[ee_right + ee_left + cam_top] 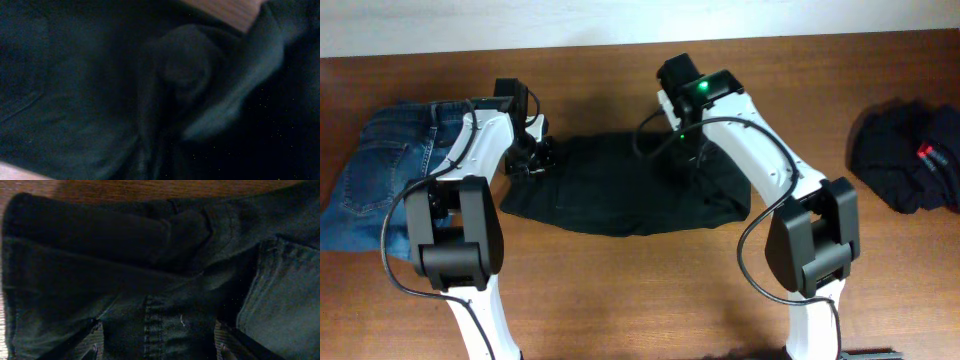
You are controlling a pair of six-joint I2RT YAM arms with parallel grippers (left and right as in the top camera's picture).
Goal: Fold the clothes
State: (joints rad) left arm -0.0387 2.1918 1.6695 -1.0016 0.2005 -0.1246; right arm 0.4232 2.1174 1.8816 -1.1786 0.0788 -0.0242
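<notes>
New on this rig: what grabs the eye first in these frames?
The black trousers lie folded mid-table, with the left tool over their left edge and the right tool over their right half. Blue jeans lie at the far left. A crumpled black garment with a red label lies at the far right.

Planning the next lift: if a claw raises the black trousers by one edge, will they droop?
Probably floppy: the black trousers lie flat in soft folds. Likely not slippery, since the cloth looks matte. Stacked layers might unfold if lifted.
</notes>
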